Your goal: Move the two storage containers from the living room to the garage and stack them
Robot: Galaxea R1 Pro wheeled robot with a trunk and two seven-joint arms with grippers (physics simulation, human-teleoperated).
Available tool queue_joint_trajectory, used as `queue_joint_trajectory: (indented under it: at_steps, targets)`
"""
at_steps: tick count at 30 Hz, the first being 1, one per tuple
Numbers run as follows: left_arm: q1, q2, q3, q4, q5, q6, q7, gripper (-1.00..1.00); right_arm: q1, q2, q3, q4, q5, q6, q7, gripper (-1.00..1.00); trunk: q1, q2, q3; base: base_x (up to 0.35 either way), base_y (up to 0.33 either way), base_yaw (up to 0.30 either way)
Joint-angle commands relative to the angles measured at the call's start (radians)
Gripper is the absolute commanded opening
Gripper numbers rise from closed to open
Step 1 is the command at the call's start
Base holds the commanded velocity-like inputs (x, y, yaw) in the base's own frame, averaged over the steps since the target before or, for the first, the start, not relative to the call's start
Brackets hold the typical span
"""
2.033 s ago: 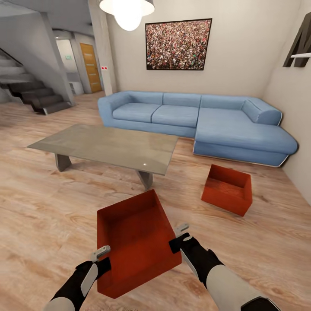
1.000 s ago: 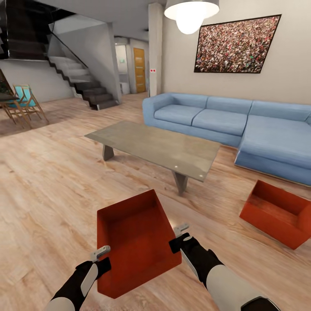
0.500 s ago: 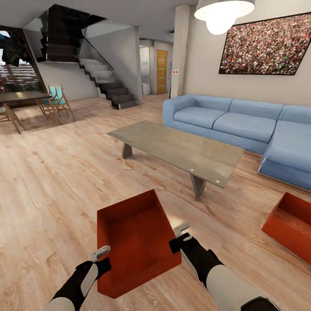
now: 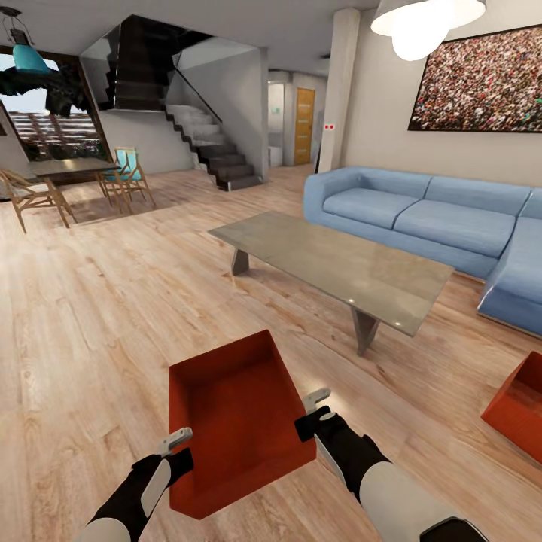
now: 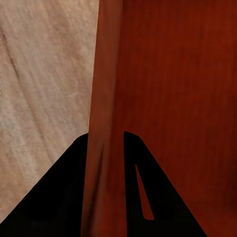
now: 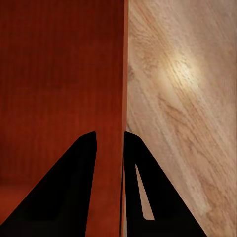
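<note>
Item, in hand: one shallow rectangular orange-red open-top storage container (image 4: 233, 421), low-walled. I am carrying it raised above the light wood-plank floor (image 4: 90, 316) of the living room, between my two arms. My left gripper (image 4: 179, 444) is pinching the container's left wall, one dark finger (image 5: 54, 197) on each side of the thin smooth rim; my right gripper (image 4: 312, 410) is clamping the opposite wall the same way — black wedge-shaped fingers (image 6: 74, 192) straddling the edge.

Item, on the floor: the second orange-red container (image 4: 519, 410), alike in shape, lying well apart at my right and cut off by the picture's edge, near the sofa's corner.

Surroundings ahead: a long grey stone-look coffee table (image 4: 331, 267) on angled legs; behind it a blue upholstered sectional sofa (image 4: 429, 214); a speckled framed picture (image 4: 482, 79) on the beige wall; a white pendant lamp (image 4: 425, 22). Farther off — a grey staircase (image 4: 214, 154), wooden chairs (image 4: 34, 196) at a dark dining table (image 4: 71, 165), an orange wooden door (image 4: 303, 124).
</note>
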Motion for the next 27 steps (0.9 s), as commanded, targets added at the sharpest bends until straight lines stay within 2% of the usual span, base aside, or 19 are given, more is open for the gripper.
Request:
queue_joint_trajectory:
  at_steps: [1, 9, 27]
  targets:
    - [-0.001, -0.002, 0.006, 0.000, 0.052, 0.006, 0.008, -1.00, 0.001, 0.000, 0.054, 0.002, -0.015, -0.014, 0.020, -1.00, 0.000, 0.000, -0.001, 0.000, 0.000, 0.006]
    - [-0.001, -0.001, 0.006, 0.000, 0.053, 0.007, 0.008, -1.00, 0.001, 0.000, 0.055, 0.018, -0.015, -0.042, 0.020, -1.00, 0.000, 0.000, -0.001, 0.058, 0.000, 0.001]
    - [-0.001, 0.000, 0.008, 0.000, 0.054, 0.007, 0.008, -1.00, 0.001, 0.000, 0.055, 0.017, -0.015, -0.043, 0.021, -1.00, 0.000, 0.000, -0.001, 0.328, 0.021, 0.000]
